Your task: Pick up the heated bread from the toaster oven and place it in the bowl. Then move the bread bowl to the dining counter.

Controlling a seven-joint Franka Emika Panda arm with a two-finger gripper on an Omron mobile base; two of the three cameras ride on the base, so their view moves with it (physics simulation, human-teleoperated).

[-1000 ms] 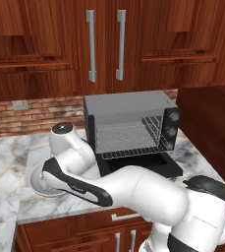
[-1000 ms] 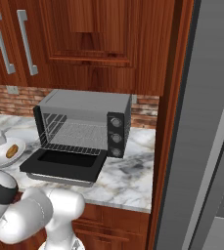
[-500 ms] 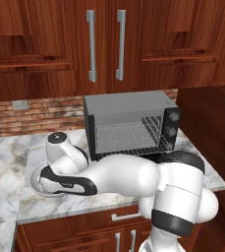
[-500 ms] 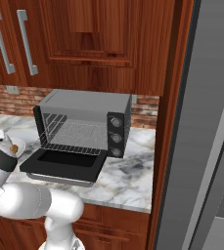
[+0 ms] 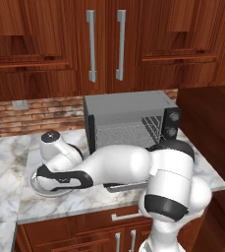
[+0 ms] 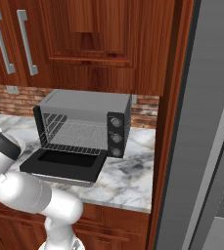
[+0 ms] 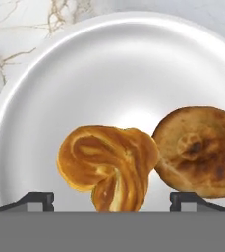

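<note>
The heated bread [image 7: 109, 165], a golden twisted pastry, lies in the white bowl [image 7: 60, 74] beside a rounder, darker bun [image 7: 200, 147]. My gripper [image 7: 111, 199] points straight down at it and is open. One dark fingertip [image 7: 38, 199] stands on each side of the bread, with a gap between each tip and the pastry. In the left base view my arm bends low over the bowl [image 5: 37, 185], left of the toaster oven [image 5: 128, 120]. The toaster oven [image 6: 81, 122] has its black door [image 6: 64, 166] dropped open and a bare wire rack. The dining counter is out of view.
Both oven and bowl stand on a marble kitchen counter [image 5: 6, 157] with a brick backsplash and wooden cabinets [image 5: 104, 44] above. A tall grey fridge side [image 6: 201, 122] and a wood panel close off the right end.
My arm has folded lower and further left, so the hand now covers most of the bowl in the left base view. The oven has not moved.
</note>
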